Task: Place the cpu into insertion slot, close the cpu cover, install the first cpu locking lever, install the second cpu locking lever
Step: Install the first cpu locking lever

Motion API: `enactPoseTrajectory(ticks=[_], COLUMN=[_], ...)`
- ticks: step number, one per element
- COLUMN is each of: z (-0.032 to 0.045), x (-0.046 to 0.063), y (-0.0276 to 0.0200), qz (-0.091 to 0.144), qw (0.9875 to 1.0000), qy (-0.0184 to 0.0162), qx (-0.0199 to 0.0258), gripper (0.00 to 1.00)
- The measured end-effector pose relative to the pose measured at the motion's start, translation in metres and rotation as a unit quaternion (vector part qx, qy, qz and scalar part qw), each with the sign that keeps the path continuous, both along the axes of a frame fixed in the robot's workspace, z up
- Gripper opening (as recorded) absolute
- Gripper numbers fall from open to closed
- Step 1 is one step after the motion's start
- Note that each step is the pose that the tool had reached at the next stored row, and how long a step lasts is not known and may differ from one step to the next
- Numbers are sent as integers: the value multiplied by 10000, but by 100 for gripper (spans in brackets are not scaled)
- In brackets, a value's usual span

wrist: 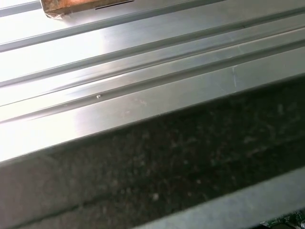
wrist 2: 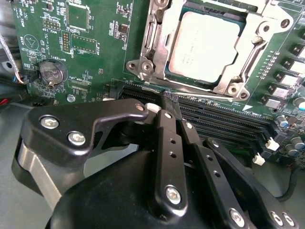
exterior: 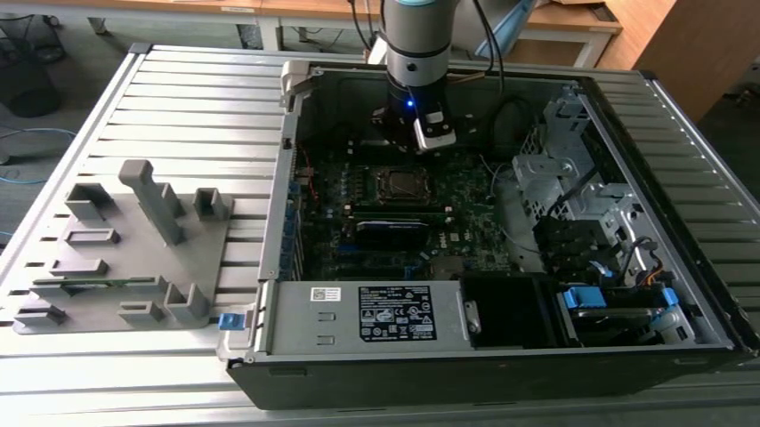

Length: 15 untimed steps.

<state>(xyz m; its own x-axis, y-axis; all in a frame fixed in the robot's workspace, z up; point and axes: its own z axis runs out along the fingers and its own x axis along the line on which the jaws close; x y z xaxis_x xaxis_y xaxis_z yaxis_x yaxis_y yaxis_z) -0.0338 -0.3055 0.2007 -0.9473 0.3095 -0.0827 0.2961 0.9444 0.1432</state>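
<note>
The open computer case [exterior: 499, 222] sits on the slatted table [exterior: 190, 107], center-right in the exterior view, and the fixture tray [exterior: 119, 258] is off at lower left. Inside, the cpu [wrist 2: 207, 45] is in the insertion slot [exterior: 404, 184] mid-frame, cpu cover [wrist 2: 252, 52] down around it. Power supply [exterior: 368, 316] is below, drive bays [exterior: 570, 187] at right.
</note>
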Motion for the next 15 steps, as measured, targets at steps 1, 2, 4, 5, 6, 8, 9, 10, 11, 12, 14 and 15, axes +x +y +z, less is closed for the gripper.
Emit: enactPoseTrajectory(ticks=[1, 2, 4, 5, 6, 8, 9, 10, 11, 12, 14, 15], z=[-1, -3, -5, -6, -6, -7, -7, -7, -7, -8, -8, -8], x=[0, 0, 1, 2, 5, 13, 18, 22, 26, 30, 33, 33], y=[0, 0, 0, 1, 2, 7, 9, 11, 12, 13, 23, 30], qz=[0, 0, 0, -1, 0, 0, 0, -1, -1, -1, -3, -5], qw=[10000, 10000, 10000, 10000, 10000, 10000, 10000, 10000, 10000, 10000, 10000, 10000], qy=[0, 0, 0, 0, 0, 0, 0, 0, 0, 0, -1, -1], qx=[-3, -3, -3, -3, -3, -3, -3, -3, -3, -3, -3, -4], gripper=[11, 11, 11, 11, 11, 11, 11, 11, 11, 11, 11, 11])
